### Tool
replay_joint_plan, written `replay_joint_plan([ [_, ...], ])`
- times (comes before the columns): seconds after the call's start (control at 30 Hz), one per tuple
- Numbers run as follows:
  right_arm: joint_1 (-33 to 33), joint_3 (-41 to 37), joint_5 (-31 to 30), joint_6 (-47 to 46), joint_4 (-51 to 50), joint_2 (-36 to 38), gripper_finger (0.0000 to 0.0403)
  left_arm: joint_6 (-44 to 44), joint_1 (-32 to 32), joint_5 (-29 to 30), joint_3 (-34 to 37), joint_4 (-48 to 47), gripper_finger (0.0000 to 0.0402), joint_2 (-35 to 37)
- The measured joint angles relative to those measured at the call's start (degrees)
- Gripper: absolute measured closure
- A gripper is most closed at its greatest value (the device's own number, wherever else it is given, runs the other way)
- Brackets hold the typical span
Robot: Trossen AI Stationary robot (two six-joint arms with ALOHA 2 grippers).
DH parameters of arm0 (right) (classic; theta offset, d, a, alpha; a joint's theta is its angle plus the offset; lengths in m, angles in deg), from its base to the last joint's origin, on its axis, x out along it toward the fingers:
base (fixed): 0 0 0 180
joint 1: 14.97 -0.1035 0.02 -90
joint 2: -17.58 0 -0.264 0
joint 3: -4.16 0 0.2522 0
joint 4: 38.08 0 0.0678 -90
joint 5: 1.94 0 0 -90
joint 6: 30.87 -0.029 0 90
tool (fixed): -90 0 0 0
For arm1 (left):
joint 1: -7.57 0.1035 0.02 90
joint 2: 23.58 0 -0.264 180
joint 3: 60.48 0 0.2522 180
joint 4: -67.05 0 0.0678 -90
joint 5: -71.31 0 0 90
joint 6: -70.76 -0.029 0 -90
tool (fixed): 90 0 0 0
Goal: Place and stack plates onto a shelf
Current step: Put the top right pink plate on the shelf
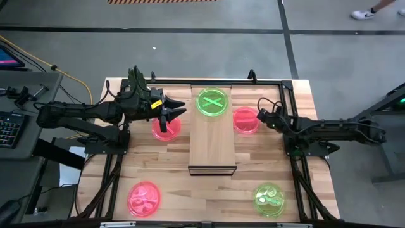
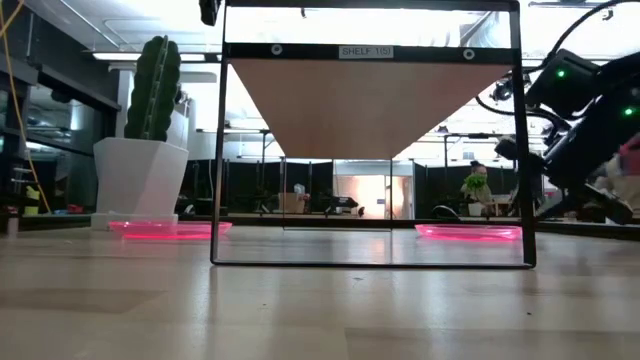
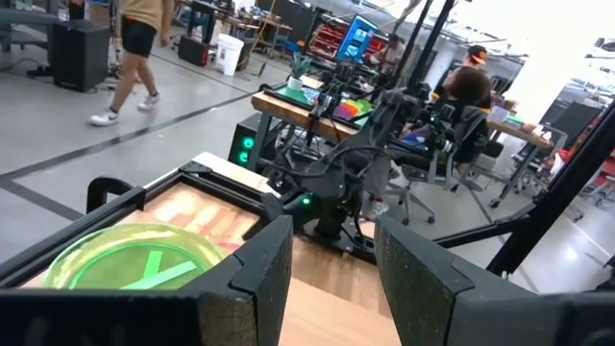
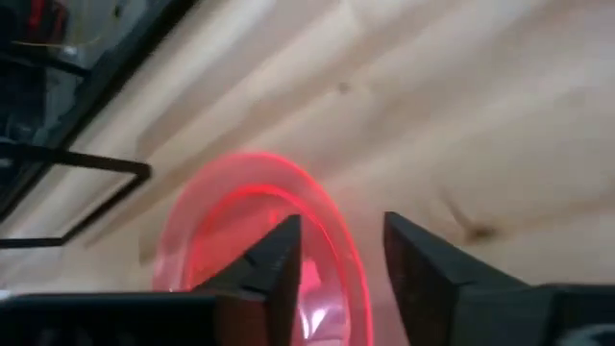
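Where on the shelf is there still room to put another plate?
The shelf holds only one green plate, at its far end. The long bare stretch from that plate to the near dark edge is free. Either side is crowded: the left gripper hangs over a pink plate, and the right gripper sits by another pink plate.

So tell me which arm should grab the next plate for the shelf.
Right. The right gripper is open with its fingers straddling the pink plate beside the shelf; the left gripper, also open, is above another pink plate.
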Motion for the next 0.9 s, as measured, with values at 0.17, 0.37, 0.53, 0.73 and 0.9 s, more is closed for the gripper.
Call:
replay_joint_plan([
  [0.17,4.89,0.07,2.60,13.52,6.39,-0.41,0.0229,1.46,0.00,0.48,0.00,0.00,0.0261,0.00],
  [0.37,11.34,0.07,6.99,21.10,8.18,-5.18,0.0226,1.52,0.00,2.46,0.00,0.07,0.0261,-0.01],
  [0.53,14.44,0.09,13.73,29.30,17.13,-11.24,0.0229,1.63,0.00,2.78,0.00,0.13,0.0261,0.00],
  [0.73,16.45,0.09,15.45,32.63,20.11,-16.43,0.0229,1.70,0.00,2.78,0.00,0.15,0.0261,0.00],
  [0.9,16.60,0.16,18.81,35.86,24.83,-19.73,0.0229,1.68,0.00,2.97,0.00,0.16,0.0261,0.00],
])
